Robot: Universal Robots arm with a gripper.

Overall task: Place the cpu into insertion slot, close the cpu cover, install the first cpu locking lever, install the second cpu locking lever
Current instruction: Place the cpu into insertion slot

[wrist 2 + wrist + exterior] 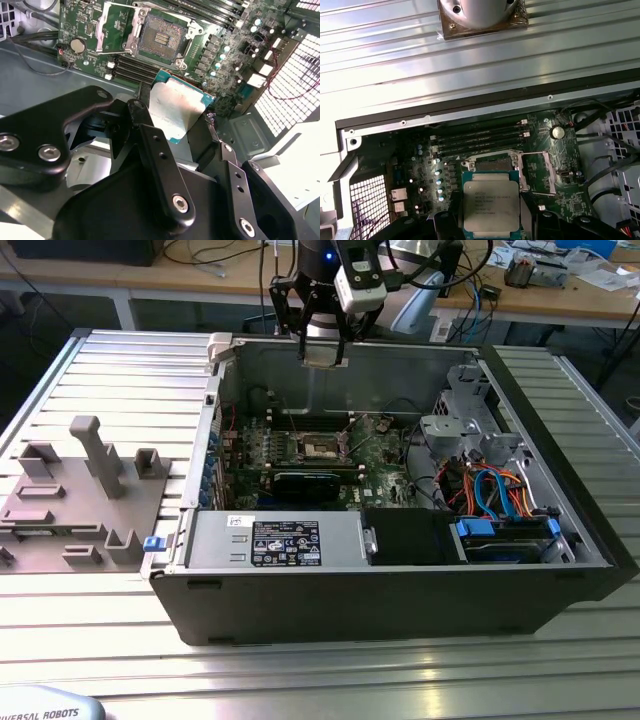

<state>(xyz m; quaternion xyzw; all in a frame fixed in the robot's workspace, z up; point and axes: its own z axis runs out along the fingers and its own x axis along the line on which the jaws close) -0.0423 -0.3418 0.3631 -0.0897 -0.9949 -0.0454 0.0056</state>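
Up by the far wall of the case (400,370), our gripper (325,356) clamps the chip (326,351) flat; the slot (322,447) lies below, nearer.

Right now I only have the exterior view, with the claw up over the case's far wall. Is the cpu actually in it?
Observer: Yes. In both wrist views the claw is shut on the cpu, gripping it by two opposite edges.
Operator: And the place where it goes?
Observer: In the second wrist view the insertion slot lies bare, with nothing seated in it.
Operator: Is anything folded over that?
Observer: No. The cpu cover is swung open beside the slot, with green board showing through its window.
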